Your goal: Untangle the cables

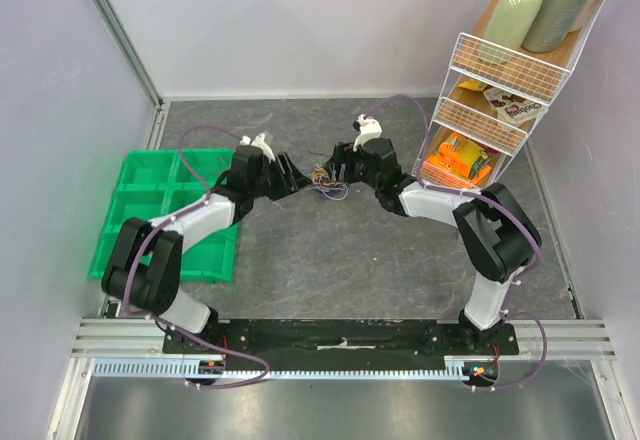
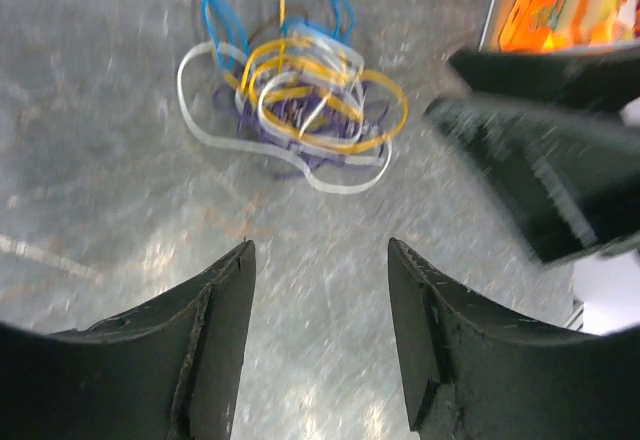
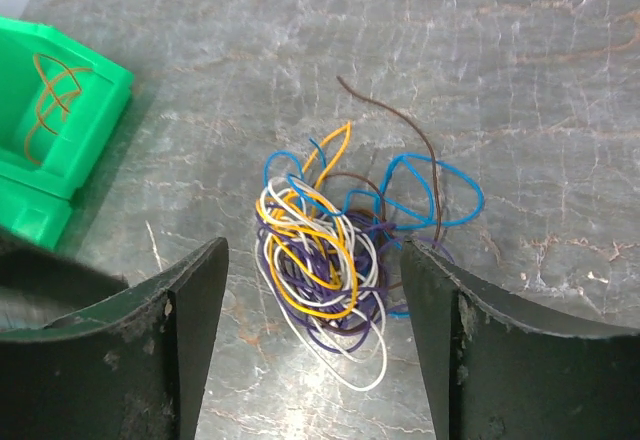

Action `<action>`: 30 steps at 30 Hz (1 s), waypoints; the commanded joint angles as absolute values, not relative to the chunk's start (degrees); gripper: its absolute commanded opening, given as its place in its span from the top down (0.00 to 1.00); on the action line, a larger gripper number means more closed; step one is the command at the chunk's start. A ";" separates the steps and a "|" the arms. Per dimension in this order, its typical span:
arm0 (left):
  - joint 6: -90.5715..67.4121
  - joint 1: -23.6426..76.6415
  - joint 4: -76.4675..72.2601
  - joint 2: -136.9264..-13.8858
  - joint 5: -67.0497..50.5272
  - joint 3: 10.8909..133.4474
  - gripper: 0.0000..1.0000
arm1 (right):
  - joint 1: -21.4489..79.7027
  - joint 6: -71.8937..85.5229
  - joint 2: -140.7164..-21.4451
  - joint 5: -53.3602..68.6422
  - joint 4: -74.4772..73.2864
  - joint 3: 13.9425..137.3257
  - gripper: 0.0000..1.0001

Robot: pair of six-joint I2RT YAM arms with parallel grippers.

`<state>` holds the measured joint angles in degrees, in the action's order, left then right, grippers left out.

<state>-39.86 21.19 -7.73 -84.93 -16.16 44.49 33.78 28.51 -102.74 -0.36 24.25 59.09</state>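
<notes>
The cables [image 1: 325,181] lie as a small tangled bundle of thin purple, yellow, white, blue and brown wires on the grey table between the two grippers. In the right wrist view the bundle [image 3: 335,265] lies between and just beyond the open fingers of my right gripper [image 3: 315,260], with a brown strand and blue loops trailing away. In the left wrist view the bundle [image 2: 295,95] lies ahead of my left gripper [image 2: 320,255], which is open and empty. My left gripper [image 1: 298,182] and right gripper [image 1: 338,174] flank the bundle in the top view.
A green compartment tray [image 1: 165,210] sits at the left; one compartment [image 3: 55,110] holds a brown wire. A white wire shelf [image 1: 490,110] with bottles and snack packs stands at the back right. Its orange packs show in the left wrist view [image 2: 560,10].
</notes>
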 commanded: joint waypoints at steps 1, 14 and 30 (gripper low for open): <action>-43.05 19.17 -9.69 -92.96 -15.29 55.08 0.41 | 33.40 26.19 -105.82 2.81 25.48 61.00 0.25; -49.66 15.38 -13.44 -112.76 -23.91 65.39 0.54 | 33.40 26.72 -115.40 8.09 21.89 69.69 0.27; -47.38 15.56 -9.76 -119.27 -22.94 71.72 0.90 | 33.66 27.25 -119.70 5.01 16.53 74.70 0.30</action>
